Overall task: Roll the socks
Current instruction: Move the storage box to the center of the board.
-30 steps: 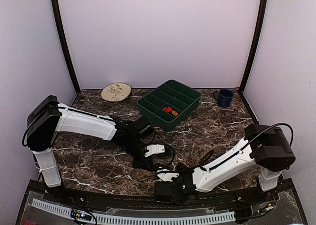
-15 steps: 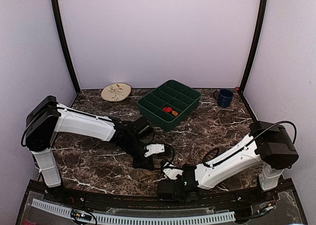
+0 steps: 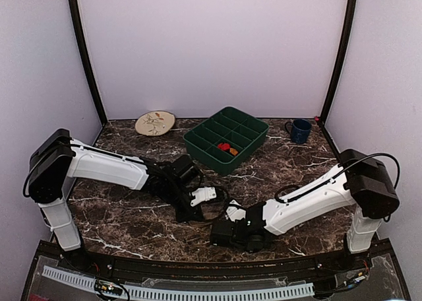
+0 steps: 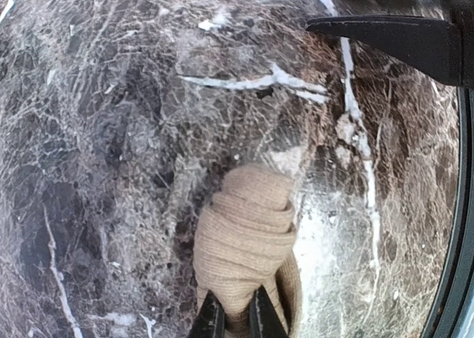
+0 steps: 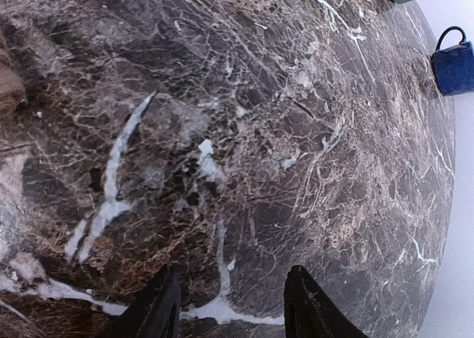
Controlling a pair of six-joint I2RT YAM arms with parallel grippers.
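I judged the tan sock (image 4: 248, 238), a rolled bundle on the marble table (image 4: 111, 130) near its front edge, light, soft and compressible; the left gripper (image 4: 235, 317) was pinched onto its near end. The right gripper (image 5: 231, 305) stood apart and empty, with open marble toward the green tray (image 3: 226, 138).

Left fingers (image 4: 210, 320) pinched, right fingers (image 5: 309, 307) apart

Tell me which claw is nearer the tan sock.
Left. The left claw is shut on one end of the tan sock; the right claw is open over the table, with the sock off to its side.
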